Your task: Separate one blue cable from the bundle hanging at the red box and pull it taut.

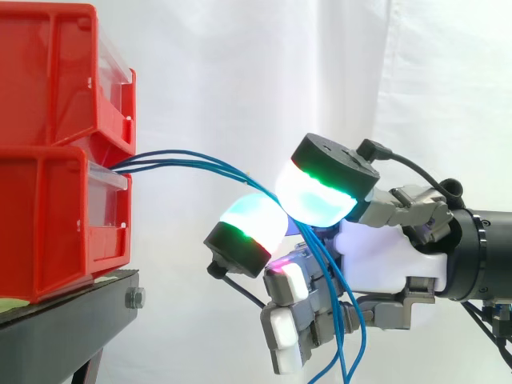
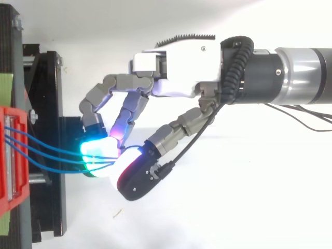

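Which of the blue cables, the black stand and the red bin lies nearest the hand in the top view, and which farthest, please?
1. The blue cables: pinched between the hand's fingertips.
2. The black stand: just left of the fingertips.
3. The red bin: farthest, at the left edge.

hand (image 1: pixel 384 256) white palm, grey fingers (image 2: pixel 96 96) | pads (image 1: pixel 316 196) cyan-white glow, green rim, black backs, magenta glint lower down | cables (image 1: pixel 192 160) at the pads blue | bins (image 1: pixel 48 160) ahead of hand red | stand (image 1: pixel 64 328) under bins black | curtain (image 1: pixel 240 64) behind hand white
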`<state>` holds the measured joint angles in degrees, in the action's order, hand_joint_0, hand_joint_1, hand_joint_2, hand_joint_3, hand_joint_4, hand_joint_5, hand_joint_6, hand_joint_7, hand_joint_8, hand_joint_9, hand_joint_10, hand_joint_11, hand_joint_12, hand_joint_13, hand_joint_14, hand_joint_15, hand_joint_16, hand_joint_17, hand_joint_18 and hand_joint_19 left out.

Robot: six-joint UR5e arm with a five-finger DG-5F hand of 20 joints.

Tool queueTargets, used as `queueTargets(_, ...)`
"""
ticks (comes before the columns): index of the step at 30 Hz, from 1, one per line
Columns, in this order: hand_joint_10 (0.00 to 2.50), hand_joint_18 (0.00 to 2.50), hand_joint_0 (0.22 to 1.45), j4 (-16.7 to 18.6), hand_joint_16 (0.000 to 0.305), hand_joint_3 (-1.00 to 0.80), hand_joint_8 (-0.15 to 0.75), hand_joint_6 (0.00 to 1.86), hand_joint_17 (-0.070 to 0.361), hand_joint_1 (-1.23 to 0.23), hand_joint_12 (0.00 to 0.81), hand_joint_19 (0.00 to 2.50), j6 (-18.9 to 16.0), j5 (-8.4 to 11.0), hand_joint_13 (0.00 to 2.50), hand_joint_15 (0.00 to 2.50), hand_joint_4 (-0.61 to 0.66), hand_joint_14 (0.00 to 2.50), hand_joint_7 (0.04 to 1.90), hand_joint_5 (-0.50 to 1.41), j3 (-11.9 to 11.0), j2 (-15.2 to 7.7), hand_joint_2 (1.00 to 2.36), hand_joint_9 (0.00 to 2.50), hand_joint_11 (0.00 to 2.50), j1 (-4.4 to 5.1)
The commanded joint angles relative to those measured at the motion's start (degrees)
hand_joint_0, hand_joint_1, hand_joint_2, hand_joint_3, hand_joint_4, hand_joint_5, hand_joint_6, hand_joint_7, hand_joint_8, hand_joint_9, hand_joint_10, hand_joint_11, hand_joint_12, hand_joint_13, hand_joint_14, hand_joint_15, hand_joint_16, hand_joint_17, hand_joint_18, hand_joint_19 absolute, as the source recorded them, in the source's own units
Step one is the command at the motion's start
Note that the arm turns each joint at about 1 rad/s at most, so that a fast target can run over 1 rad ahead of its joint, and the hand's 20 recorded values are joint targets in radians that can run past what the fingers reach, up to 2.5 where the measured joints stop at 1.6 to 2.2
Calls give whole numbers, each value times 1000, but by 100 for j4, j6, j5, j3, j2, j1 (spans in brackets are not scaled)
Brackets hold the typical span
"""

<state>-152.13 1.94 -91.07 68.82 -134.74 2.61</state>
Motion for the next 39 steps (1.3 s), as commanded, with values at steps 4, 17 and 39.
queueTargets(4,13,894,580,17,47,-278,401,811,106,-611,409,440,-1,46,958,414,149,13,961,-139,0,0,1008,988,623,2)
queueTargets(17,12,869,596,17,41,-278,384,838,92,-710,389,456,-1,46,943,413,123,14,1030,-158,0,0,1011,968,658,-15)
queueTargets(39,16,945,759,17,36,-500,383,921,82,-964,372,429,-1,46,1028,459,136,16,982,-169,9,0,1000,1057,814,2)
